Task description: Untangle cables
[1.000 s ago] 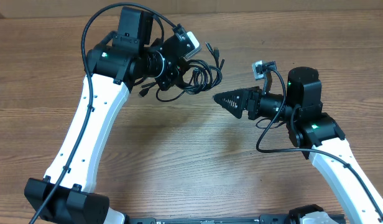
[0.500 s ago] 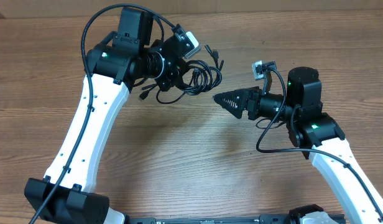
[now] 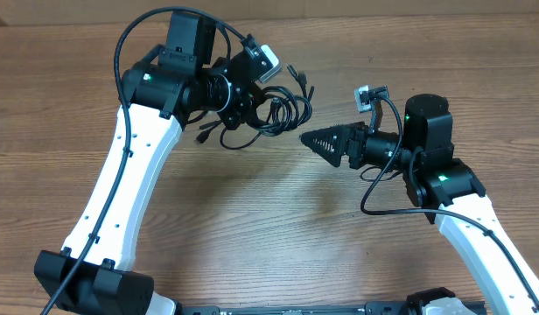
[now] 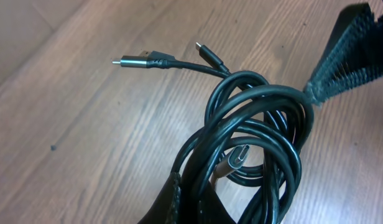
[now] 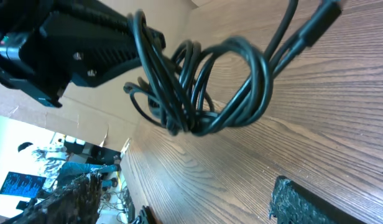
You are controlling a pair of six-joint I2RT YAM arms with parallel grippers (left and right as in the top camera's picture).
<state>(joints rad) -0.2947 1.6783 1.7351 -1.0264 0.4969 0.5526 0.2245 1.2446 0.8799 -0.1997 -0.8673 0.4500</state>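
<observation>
Cables (image 3: 285, 112) hang in one black knot near the top middle of the wood table (image 3: 252, 227). I cannot tell how many cords are in the knot, because the loops lie over each other. In the left wrist view I can count three plug ends. One is a long dark plug (image 4: 134, 61). Just beside it is a small thin plug (image 4: 204, 53). The third is a silver plug (image 4: 236, 157) inside the loops.

Two robot arms are at the table, and each has one claw.

The left arm (image 3: 134, 166) is white. It goes up from the bottom left corner and bends to the right at the top. The left claw (image 3: 241, 98) is pressed together and pinches the knot. One rough black finger (image 4: 350, 43) sits right on the cords. The loops hang down from this claw. I cannot tell if the lowest loop touches the wood.

The right arm (image 3: 479, 219) comes up from the bottom right corner, and its end points left at the knot. The right claw (image 3: 322, 143) is spread wide with nothing in it. In the right wrist view one of its fingers (image 5: 61, 199) is at the bottom left and the other finger (image 5: 316, 202) is at the bottom right. The knot shows up between them, farther off. This claw is near the knot but not touching it.
</observation>
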